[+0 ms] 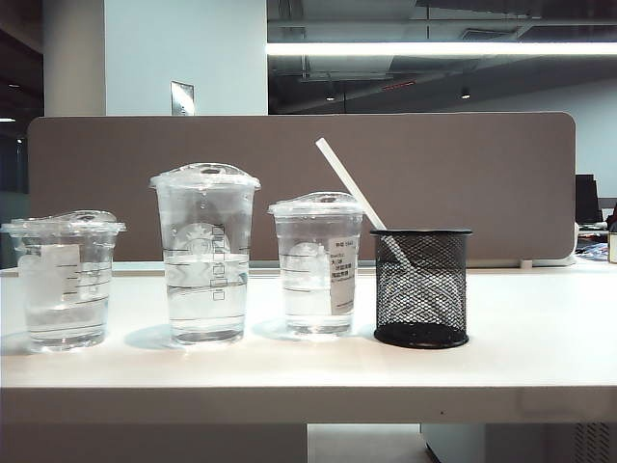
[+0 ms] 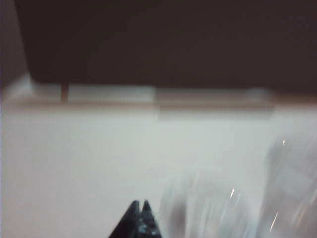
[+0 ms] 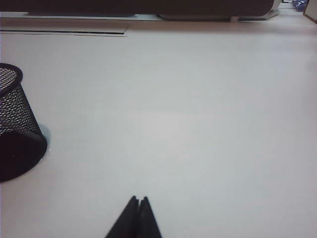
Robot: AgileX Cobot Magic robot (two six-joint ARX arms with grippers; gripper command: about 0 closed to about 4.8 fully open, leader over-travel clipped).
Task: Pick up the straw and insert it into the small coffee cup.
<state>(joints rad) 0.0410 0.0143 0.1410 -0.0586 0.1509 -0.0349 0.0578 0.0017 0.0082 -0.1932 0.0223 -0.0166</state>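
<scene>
we see the straw (image 1: 352, 188) standing tilted in the black mesh holder (image 1: 421, 287) at the right of centre in the exterior view, its top leaning toward the upper left so that it passes behind the lid of the mid-height cup (image 1: 317, 262). the lean leaves a long bare stretch above the holder rim, which we judge the easiest part to pinch. the small coffee cup (image 1: 64, 280) sits at the far left of the counter (image 1: 540, 338), well apart from the holder, with the tallest cup (image 1: 205, 253) and the mid-height cup between them. all three cups stand upright in a row, lids on and part filled with clear liquid, so the straw must go in from above, through the lid.

neither arm shows in the exterior view. in the left wrist view the left gripper (image 2: 140, 206) appears at the lower centre with its tips pressed together and nothing between them, hanging beside blurred clear cups (image 2: 292, 188) at the lower right. in the right wrist view the right gripper (image 3: 138, 201) is likewise closed and empty, over bare counter, with the holder at the left edge. we judge the pick not yet begun.
</scene>
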